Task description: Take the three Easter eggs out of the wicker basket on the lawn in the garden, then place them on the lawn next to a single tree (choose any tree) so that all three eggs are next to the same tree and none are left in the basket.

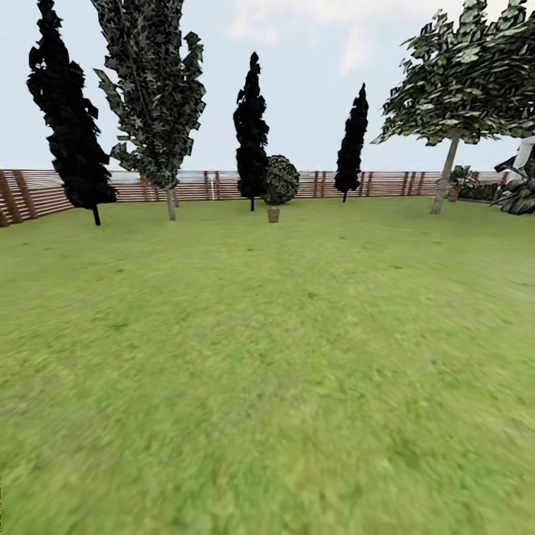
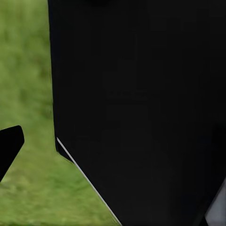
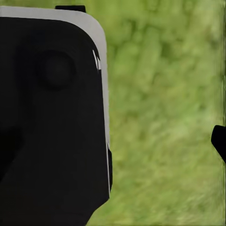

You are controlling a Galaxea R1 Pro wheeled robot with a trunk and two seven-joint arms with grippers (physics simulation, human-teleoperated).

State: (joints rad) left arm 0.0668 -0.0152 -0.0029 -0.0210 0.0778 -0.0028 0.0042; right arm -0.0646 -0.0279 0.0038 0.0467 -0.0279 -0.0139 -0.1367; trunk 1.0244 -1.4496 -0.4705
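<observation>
The lawn spreads wide and flat ahead of me in the head view. A tree with a pale leaning trunk and a grey-green canopy stands at the far right. A second, tall grey-green tree rises left of the middle. The wicker basket is small and far off on the lawn, and the three Easter eggs can't be made out. In the left wrist view a black fingertip hangs over grass beside the robot's dark body. The right wrist view has a black fingertip at its edge over grass.
A brown slat fence closes the garden's far side. Three near-black trees stand along it. Near the middle is a round bush behind the wicker basket, and leafy plants sit at the far right.
</observation>
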